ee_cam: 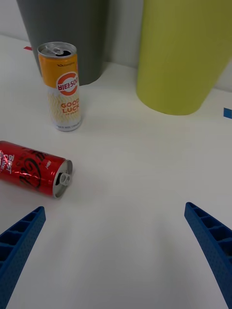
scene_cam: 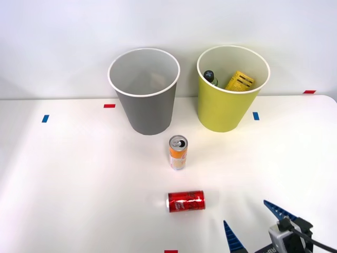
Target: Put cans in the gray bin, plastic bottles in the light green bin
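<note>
- While the right gripper [scene_cam: 258, 221] hovers wide open and empty, the red can [scene_cam: 186, 201] lies sideways on the surface [scene_cam: 79, 174]
- Orange can [scene_cam: 178, 152] stands upright before the gray bin [scene_cam: 145, 95]

A plain white worktop [scene_cam: 63, 174] fills the foreground, evenly lit and slightly glossy. Beyond its far edge rises a bare, pale grey-white wall [scene_cam: 63, 37]. Small tape marks dot the worktop: red pieces [scene_cam: 109, 106] and blue pieces [scene_cam: 45, 118] near its far edge, one more red piece [scene_cam: 170, 251] at its near edge.
</note>
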`<move>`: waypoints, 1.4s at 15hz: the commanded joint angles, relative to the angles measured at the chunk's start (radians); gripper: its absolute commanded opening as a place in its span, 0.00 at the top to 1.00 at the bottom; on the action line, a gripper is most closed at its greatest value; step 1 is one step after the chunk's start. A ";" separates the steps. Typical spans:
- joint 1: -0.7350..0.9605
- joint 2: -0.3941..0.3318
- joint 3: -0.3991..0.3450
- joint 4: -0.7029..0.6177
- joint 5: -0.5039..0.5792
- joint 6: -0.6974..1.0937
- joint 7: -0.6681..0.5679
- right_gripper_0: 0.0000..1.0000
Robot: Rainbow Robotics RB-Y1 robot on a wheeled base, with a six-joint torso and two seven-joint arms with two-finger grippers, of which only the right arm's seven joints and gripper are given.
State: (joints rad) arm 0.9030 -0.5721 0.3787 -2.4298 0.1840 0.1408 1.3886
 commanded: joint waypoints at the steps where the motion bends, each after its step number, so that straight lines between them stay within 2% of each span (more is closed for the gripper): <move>1: -0.142 -0.124 0.032 -0.048 -0.092 0.132 -0.022 0.00; 4: -0.274 -0.212 0.068 -0.049 -0.164 0.214 -0.011 0.00; 6: -0.386 -0.282 0.117 -0.074 -0.176 0.336 -0.006 0.00; 10: -0.587 -0.330 0.241 -0.158 -0.199 0.638 0.027 0.00; 12: -0.676 -0.344 0.305 -0.158 -0.202 0.697 0.061 0.00; 14: -0.760 -0.344 0.370 -0.158 -0.227 0.766 0.150 0.00; 18: -0.877 -0.336 0.374 -0.167 -0.400 0.910 0.310 0.00; 21: -0.951 -0.285 0.373 -0.172 -0.494 1.073 0.360 0.00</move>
State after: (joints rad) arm -0.0152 -0.8821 0.7526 -2.6001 -0.2719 1.1616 1.7306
